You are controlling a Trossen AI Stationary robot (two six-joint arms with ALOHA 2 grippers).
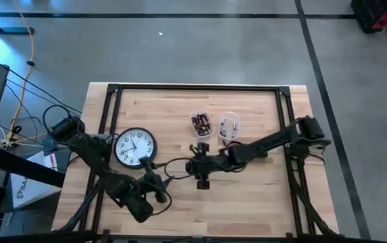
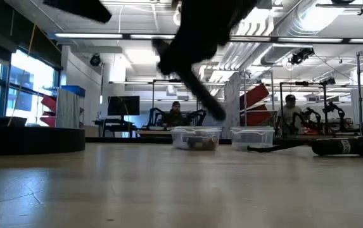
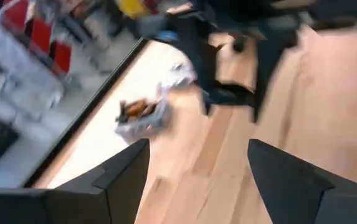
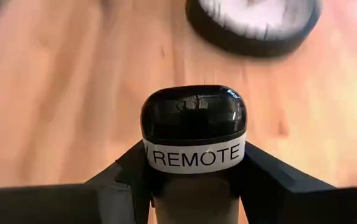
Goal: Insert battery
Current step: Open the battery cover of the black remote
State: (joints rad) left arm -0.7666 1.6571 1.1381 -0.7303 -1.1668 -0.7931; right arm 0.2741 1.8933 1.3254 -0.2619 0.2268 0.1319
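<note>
A black remote (image 4: pixel 194 118) with a white label reading REMOTE sits between the fingers of my right gripper (image 1: pixel 202 172), near the table's middle. A round clock (image 1: pixel 136 148) lies flat on the table to its left. Small batteries fill a clear tub (image 1: pixel 201 124) at the far middle, with a second clear tub (image 1: pixel 229 125) beside it. My left gripper (image 3: pixel 197 149) hovers open near the table's middle, with nothing between its fingers. My right gripper pinches the remote between its two fingers, one on each side (image 4: pixel 142 155), just below the rounded end that carries the label. That end (image 4: pixel 194 102) sticks out past the fingertips toward the clock. The rest of the remote is hidden behind the fingers.
Black frame rails (image 1: pixel 193 88) run along the table's far edge and down both sides. Bare wood lies in front of the right gripper and at the table's near right (image 1: pixel 261 202). People sit at benches in the room beyond (image 2: pixel 290 111).
</note>
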